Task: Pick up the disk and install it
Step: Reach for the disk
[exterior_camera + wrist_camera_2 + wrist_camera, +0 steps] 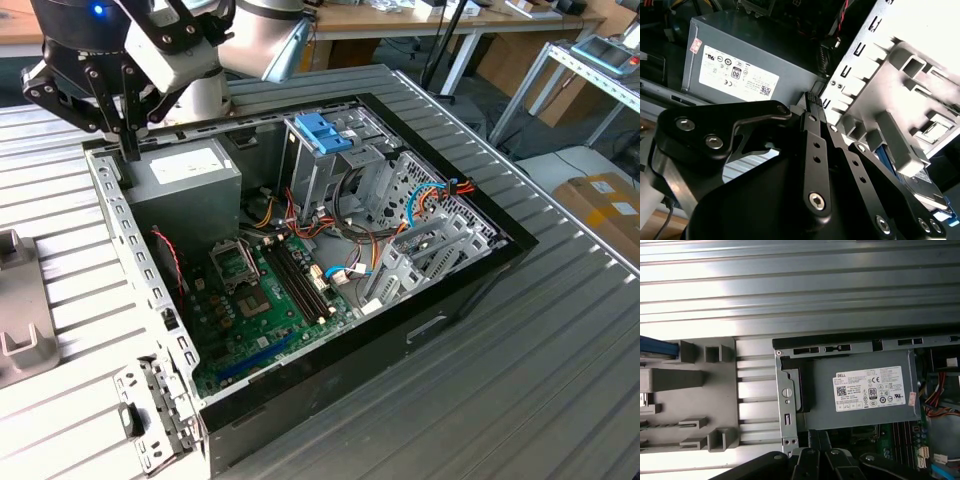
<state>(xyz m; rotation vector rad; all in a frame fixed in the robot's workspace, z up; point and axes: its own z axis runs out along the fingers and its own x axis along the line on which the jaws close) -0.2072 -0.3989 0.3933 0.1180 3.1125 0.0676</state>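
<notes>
Disk (926, 187): grey metal drive in a light blue carrier, sitting in your grey plastic holder (900, 65).
Gripper (813, 100): black fingers are pressing together, empty.
Label: white printed sticker (869, 388).

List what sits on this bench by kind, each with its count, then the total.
computer case: 1
power supply: 1
blue latch: 1
grey holder: 1
disk: 1
gripper: 1
Total: 6
</notes>
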